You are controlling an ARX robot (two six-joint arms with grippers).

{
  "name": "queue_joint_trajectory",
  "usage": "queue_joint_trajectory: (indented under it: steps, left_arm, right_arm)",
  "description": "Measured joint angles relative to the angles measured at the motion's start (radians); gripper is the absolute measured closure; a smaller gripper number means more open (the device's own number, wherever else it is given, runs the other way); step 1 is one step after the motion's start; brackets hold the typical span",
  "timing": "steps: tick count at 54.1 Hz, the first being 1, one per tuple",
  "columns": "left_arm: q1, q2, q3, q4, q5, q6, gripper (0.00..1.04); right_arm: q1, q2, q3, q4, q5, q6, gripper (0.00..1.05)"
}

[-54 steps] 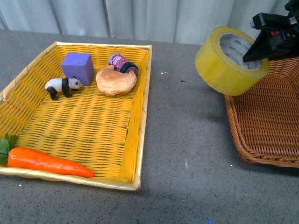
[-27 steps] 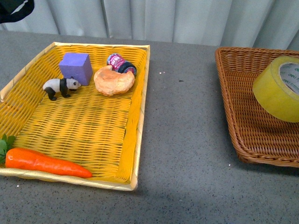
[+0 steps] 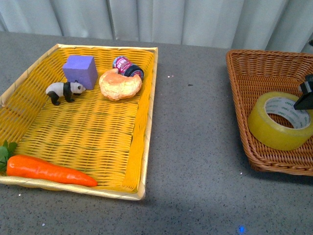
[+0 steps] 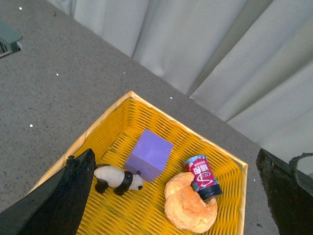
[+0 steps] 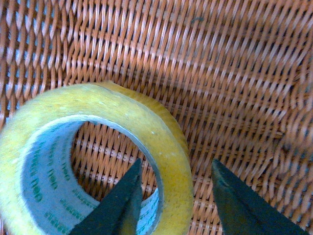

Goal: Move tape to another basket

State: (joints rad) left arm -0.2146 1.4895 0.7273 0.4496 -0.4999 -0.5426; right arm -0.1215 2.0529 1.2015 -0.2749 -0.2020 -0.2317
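Note:
The tape [image 3: 279,120], a wide yellowish roll with a white printed core, lies flat on the floor of the dark brown wicker basket [image 3: 239,83] at the right. My right gripper [image 3: 305,98] is open just above the roll's far right side. In the right wrist view the gripper [image 5: 176,166] straddles the wall of the tape [image 5: 122,112], one finger inside the core and one outside, not pressing it. The basket [image 5: 220,73] weave fills the rest of that view. My left gripper [image 4: 176,154] is open and empty, high above the yellow tray.
The yellow woven tray [image 3: 146,122] at the left holds a purple cube [image 3: 80,71], a toy panda [image 3: 63,91], a croissant [image 3: 120,83], a small can [image 3: 128,67] and a carrot [image 3: 49,170]. Grey tabletop lies between tray and basket. A curtain hangs behind.
The tape was held in the air over the basket's left rim. It has come down flat inside the basket, and my right gripper has opened off it.

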Motion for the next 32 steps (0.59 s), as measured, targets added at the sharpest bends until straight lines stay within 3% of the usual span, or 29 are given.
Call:
queue_joint_trajectory:
  steps: [9,14,16,17,20,26,28,32]
  left_arm:
    - [0.012,-0.042,-0.016,0.001,-0.021,0.041,0.07]
    - [0.022,-0.079,-0.026,-0.012,-0.035,0.056,0.07]
    - [0.042,-0.091,-0.053,0.051,0.056,0.125,0.12]
    - [0.056,-0.101,-0.092,0.144,0.155,0.180,0.17]
    - [0.074,-0.126,-0.164,0.276,0.280,0.302,0.26]
    - [0.096,-0.222,-0.302,0.398,0.393,0.472,0.51]
    - [0.106,-0.250,-0.341,0.406,0.397,0.494,0.60]
    - [0.124,-0.304,-0.414,0.409,0.410,0.517,0.78]
  right_arm:
    - [-0.018,-0.123,-0.077,0.099,0.019,0.008,0.35]
    - [-0.038,-0.256,-0.136,0.151,0.020,0.032,0.15]
    - [-0.042,-0.307,-0.169,0.193,0.020,0.042,0.08]
    - [-0.044,-0.346,-0.192,0.213,0.013,0.055,0.07]
    - [-0.046,-0.391,-0.266,0.365,0.025,0.103,0.13]
    - [-0.025,-0.446,-0.573,1.064,0.071,0.194,0.37]
    - [-0.012,-0.475,-0.648,1.202,0.074,0.204,0.46]
    - [0.008,-0.566,-0.745,1.304,0.096,0.214,0.64]
